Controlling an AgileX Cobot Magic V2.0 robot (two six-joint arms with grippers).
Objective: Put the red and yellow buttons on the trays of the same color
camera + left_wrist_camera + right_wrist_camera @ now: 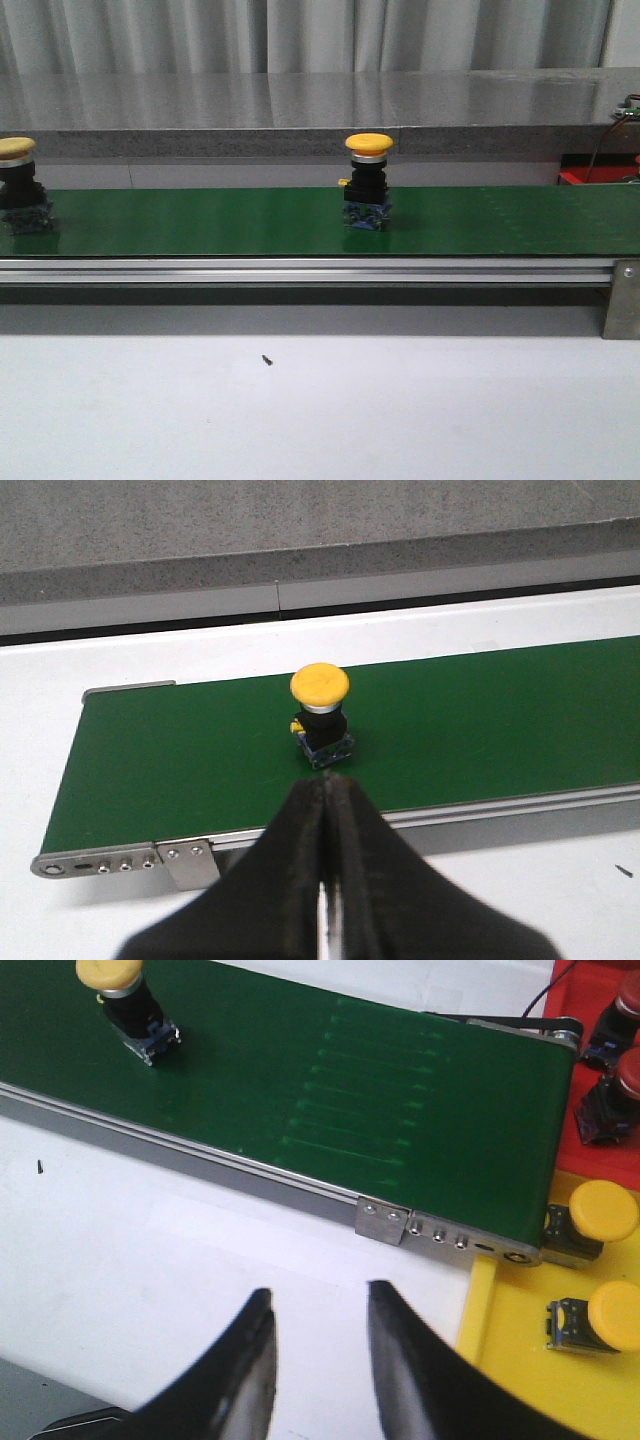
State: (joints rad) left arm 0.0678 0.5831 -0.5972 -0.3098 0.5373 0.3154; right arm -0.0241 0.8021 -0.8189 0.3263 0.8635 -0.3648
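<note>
Belt buttons: two yellow buttons (pixel 369 180) (pixel 18 184) upright on green belt (pixel 200 225).
Yellow tray (pixel 500 1330): two yellow.
Red tray (pixel 585 1000): two red.
Left gripper (pixel 327 800): pressed closed, empty.
Right gripper (pixel 318 1305): parted, empty.

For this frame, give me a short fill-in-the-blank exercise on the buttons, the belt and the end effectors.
1. Both buttons standing on the belt have ____ caps.
2. The left end effector is ____, with nothing between its fingers.
3. The right end effector is ____ and hangs over the white table.
4. The yellow tray already holds ____ yellow buttons.

Missing words: yellow; shut; open; two
</note>
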